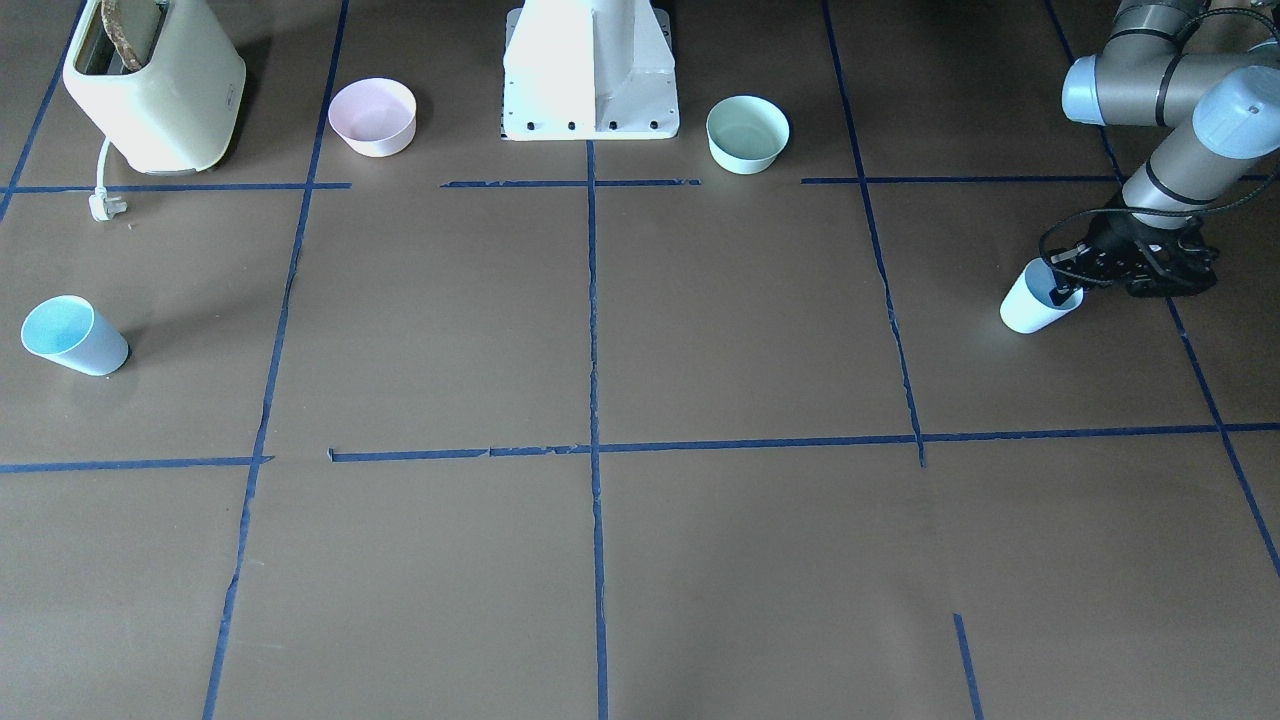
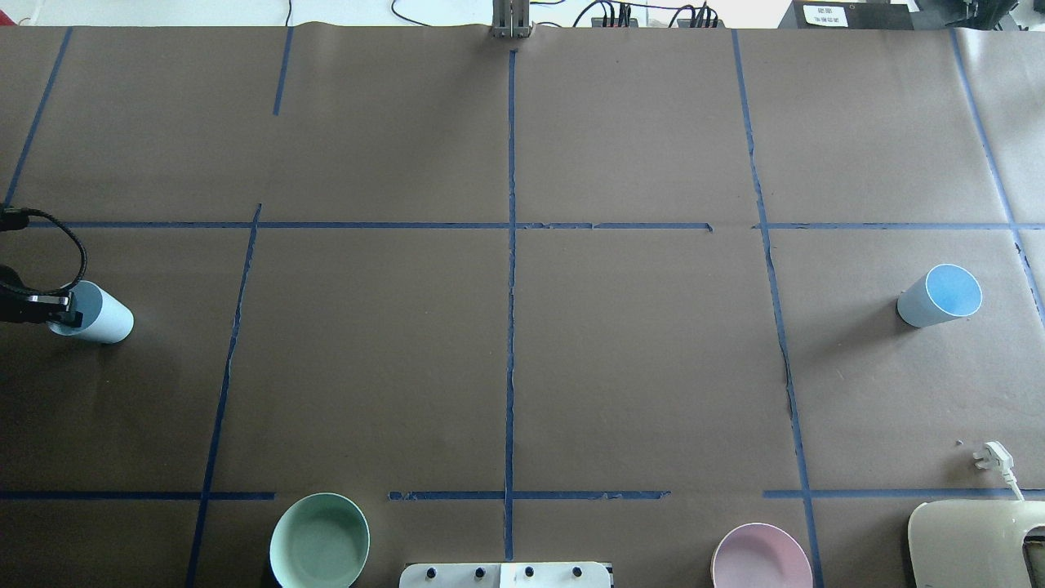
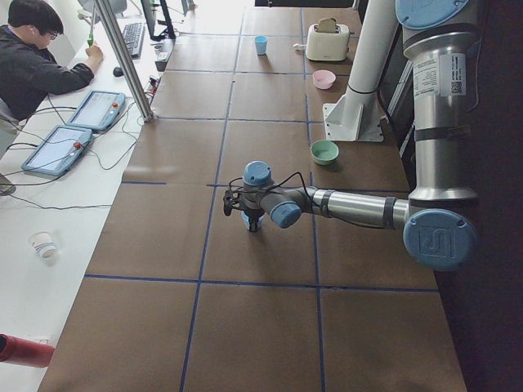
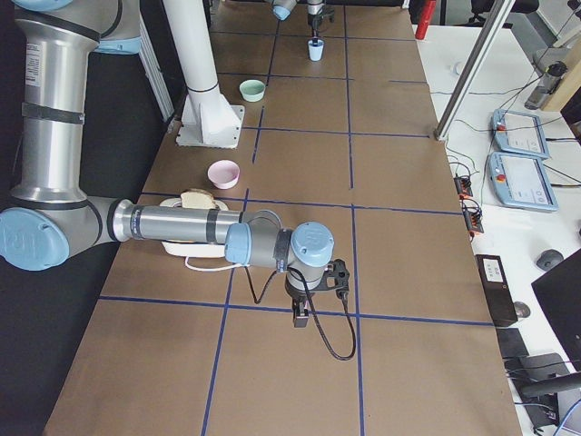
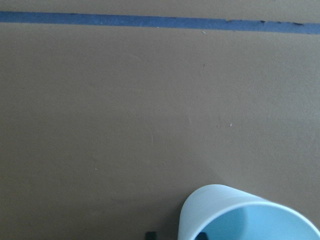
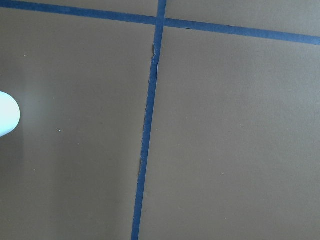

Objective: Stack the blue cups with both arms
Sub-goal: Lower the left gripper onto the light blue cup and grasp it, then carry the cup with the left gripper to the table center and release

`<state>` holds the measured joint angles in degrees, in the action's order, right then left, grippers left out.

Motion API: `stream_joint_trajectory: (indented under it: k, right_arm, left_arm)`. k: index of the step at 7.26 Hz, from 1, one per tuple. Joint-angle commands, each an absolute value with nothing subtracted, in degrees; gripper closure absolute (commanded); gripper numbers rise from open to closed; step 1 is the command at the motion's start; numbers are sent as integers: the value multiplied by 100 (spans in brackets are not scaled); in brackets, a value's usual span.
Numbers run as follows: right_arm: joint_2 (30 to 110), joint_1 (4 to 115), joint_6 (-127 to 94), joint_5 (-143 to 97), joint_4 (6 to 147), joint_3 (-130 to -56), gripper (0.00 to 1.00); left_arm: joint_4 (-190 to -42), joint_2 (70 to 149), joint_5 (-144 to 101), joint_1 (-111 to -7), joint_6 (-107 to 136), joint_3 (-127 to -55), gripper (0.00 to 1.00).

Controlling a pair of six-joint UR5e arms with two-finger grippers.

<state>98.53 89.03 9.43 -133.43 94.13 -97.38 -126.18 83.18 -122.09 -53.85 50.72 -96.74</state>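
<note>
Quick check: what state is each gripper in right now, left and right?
Left gripper: looks open, straddling the rim of the blue cup, not yet clamped.
Right gripper: cannot be told; it shows only in the side view.

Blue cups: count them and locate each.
2. One blue cup at the table's left end, left gripper at its rim; the other cup alone at the right end. None seems hidden.

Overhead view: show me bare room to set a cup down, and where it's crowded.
Bare: the whole middle, between the left blue cup and the right blue cup, out to the far edge. Crowded: the robot's edge, holding the mint-green bowl, pedestal base, pink bowl and toaster.
</note>
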Motion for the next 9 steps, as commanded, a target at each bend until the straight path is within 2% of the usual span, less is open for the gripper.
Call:
stream_joint_trajectory:
  k: [1, 3, 5, 7, 9]
  right_arm:
    - [9853, 8903, 940, -13342, 9413, -9738, 0]
    - [9853, 8903, 949, -13350, 9404, -9747, 0]
    - [9853, 8903, 949, -13351, 9404, -9747, 0]
    - [9853, 8903, 949, -13351, 9413, -9747, 0]
    - [9853, 8903, 949, -13351, 9404, -9756, 0]
  left_arm:
    - [-12525, 8410, -12452, -5379, 5080, -9773, 100]
    - [-11983, 9215, -12700, -5379, 5089, -9817, 100]
    - [-11107, 10487, -12691, -5362, 5150, -9817, 100]
    - [-9559, 11930, -12177, -4557, 5892, -9800, 100]
    - [-9527, 12828, -11474, -3494, 7236, -9538, 100]
